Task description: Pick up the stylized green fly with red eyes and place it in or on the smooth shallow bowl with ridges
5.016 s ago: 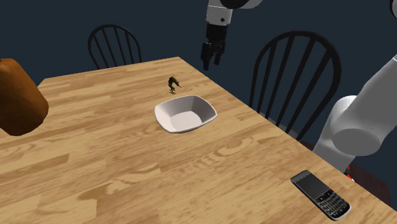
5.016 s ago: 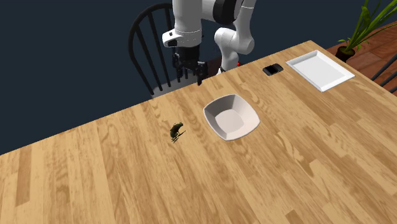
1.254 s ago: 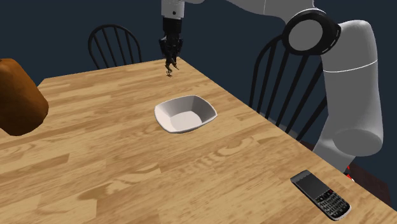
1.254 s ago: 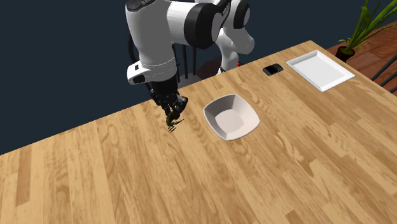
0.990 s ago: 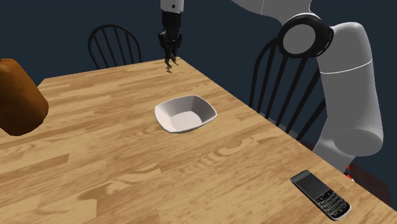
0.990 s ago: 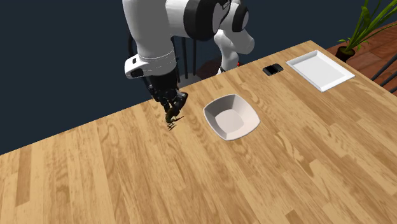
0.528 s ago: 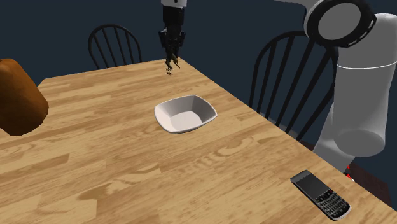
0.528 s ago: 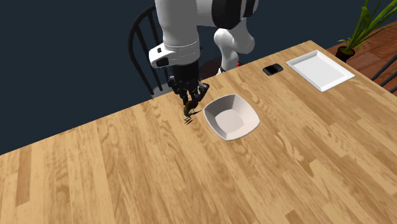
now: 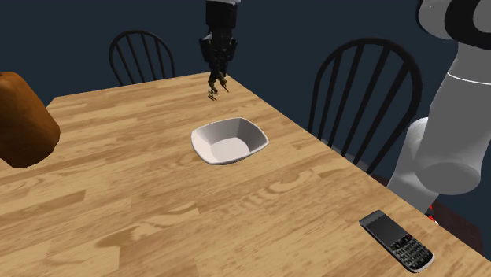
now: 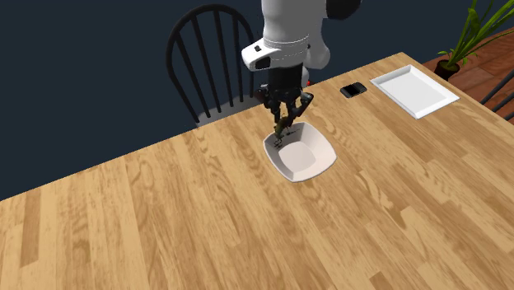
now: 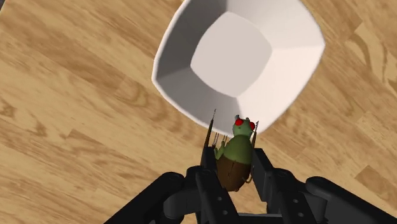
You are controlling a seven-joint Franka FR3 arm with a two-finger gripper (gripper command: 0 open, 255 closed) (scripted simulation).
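The green fly with red eyes is clasped between my black fingers. My gripper is shut on it and holds it in the air. In the second exterior view the gripper hangs with the fly over the back rim of the white shallow bowl. In the shoulder view the gripper and the dangling fly are above the table, behind the bowl. In the wrist view the bowl lies just beyond the fly's head and holds nothing.
A black phone lies near the table's front right corner in the shoulder view. A white tray and a potted plant show at the second exterior view's right. Dark chairs stand at the table's edges. A brown object sits at the shoulder view's left.
The arm has carried the held fly sideways from above the bare wood to the bowl's rim, rightward in the second exterior view. The grip was open at first, then closed on the fly and has stayed shut since.
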